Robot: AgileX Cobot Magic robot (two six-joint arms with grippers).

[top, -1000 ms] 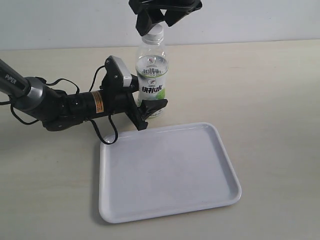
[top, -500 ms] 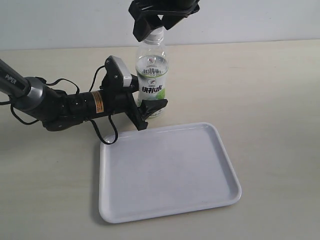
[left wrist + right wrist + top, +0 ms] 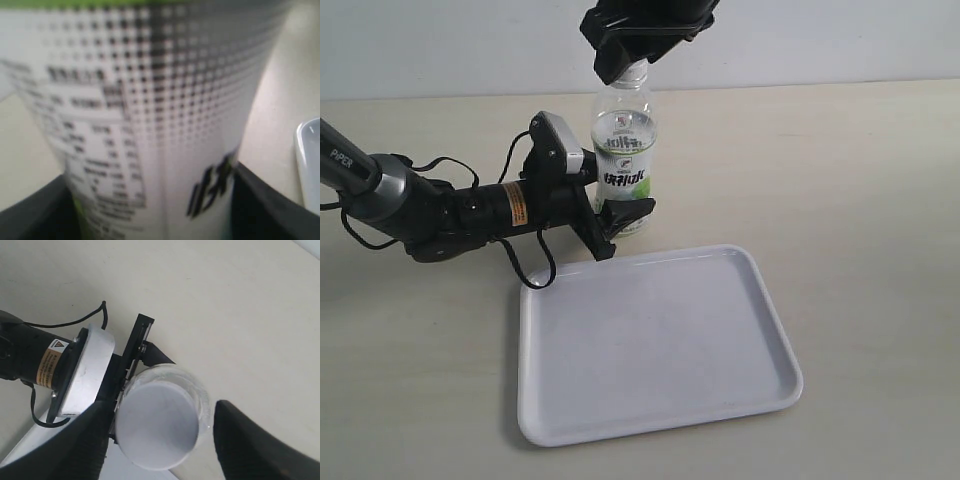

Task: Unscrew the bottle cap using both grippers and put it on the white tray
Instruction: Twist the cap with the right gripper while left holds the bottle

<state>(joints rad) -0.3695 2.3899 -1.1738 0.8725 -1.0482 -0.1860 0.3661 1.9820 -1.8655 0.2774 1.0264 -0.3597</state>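
Note:
The bottle (image 3: pixel 623 150) stands upright on the table just behind the white tray (image 3: pixel 660 345). My left gripper (image 3: pixel 623 212) is shut on the bottle's lower body; in the left wrist view the blurred label (image 3: pixel 150 100) fills the space between both black fingers (image 3: pixel 265 205). My right gripper (image 3: pixel 638 50) hangs over the neck from above, hiding most of the bottle cap in the exterior view. In the right wrist view the white bottle cap (image 3: pixel 156 432) sits between the open fingers (image 3: pixel 250 440); one finger is close to it and the other stands clearly apart.
The left arm (image 3: pixel 430 210) lies low across the table's left side, with black cables looping beside it. The tray's near-left corner (image 3: pixel 535 425) lies close to the front edge. A pale wall rises behind the table.
My right gripper has come down a little over the bottle's neck, so the cap that showed between its fingers is now mostly covered. The left gripper and bottle have not moved.

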